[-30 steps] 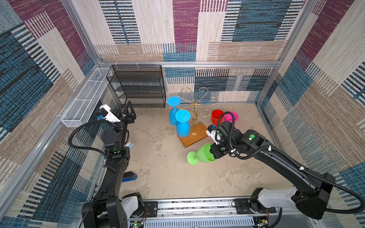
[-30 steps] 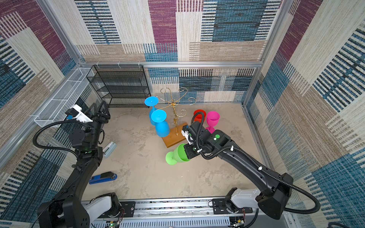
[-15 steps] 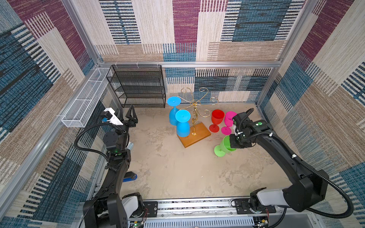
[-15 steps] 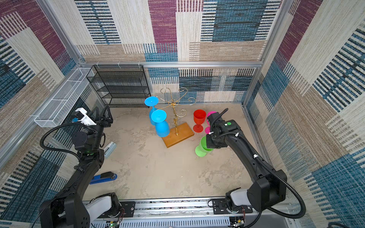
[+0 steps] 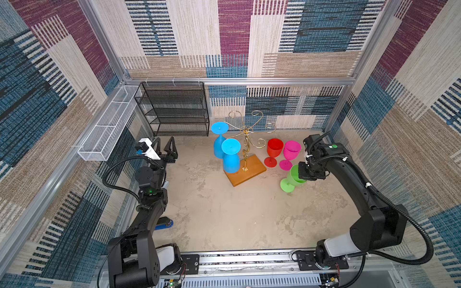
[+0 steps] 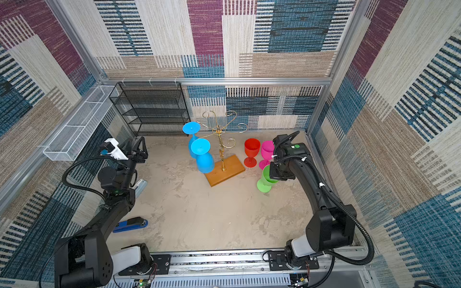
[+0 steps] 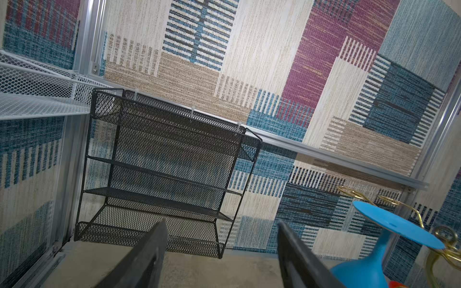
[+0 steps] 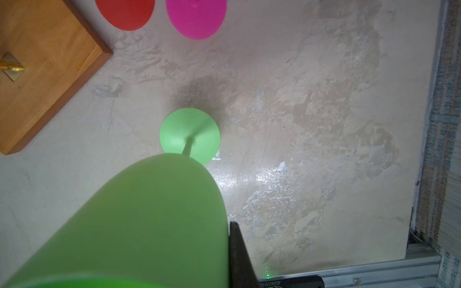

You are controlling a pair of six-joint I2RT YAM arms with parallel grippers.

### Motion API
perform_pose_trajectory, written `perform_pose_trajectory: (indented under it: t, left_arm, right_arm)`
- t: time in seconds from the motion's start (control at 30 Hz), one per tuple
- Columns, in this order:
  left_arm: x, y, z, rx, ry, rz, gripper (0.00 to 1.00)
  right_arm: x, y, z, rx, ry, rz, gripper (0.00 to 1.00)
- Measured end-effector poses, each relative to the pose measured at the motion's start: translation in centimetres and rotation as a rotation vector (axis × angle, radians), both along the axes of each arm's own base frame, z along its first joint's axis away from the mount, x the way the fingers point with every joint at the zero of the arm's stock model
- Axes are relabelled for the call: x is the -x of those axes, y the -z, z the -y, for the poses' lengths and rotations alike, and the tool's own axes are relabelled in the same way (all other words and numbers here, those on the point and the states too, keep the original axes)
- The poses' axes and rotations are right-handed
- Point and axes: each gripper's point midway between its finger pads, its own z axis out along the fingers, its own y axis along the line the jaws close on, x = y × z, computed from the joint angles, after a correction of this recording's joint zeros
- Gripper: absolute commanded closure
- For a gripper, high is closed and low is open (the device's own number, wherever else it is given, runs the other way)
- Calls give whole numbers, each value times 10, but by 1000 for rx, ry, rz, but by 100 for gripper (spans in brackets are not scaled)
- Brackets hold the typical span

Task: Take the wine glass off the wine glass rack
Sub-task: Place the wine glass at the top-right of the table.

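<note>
1. Pinching the wall of the green glass [image 5: 289, 180] at its rim, the right claw [image 5: 301, 175] holds it tilted, foot low over the table [image 5: 224, 212]; whether the foot touches, I cannot tell.
2. Just beyond that claw stand the pink glass [image 5: 291, 151] and red glass [image 5: 274, 149], upright.
3. Farther off to its side is the rack [image 5: 249, 172], two blue glasses [image 5: 230, 159] hanging upside down from its arms.
4. Well apart across the table, the left claw [image 5: 164, 143] is spread, pointing toward the black shelf [image 5: 174, 109].
</note>
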Motion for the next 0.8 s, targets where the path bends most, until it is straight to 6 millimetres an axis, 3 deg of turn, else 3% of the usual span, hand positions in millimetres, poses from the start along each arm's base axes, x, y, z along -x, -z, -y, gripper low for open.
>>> perform_pose_trajectory:
  t: [0.17,0.33,0.8]
  left_arm:
    - [-2,3,21,-43,38,3,29]
    - [5,-3,38,-100,59,32,28]
    - [13,-11,37,-158,3,63,28]
  right_arm:
    - [-7,1,26,28,80,-8,100]
    - [-29,7,33,31,92,-19,100]
    - [-43,22,71,47,128,-36,100]
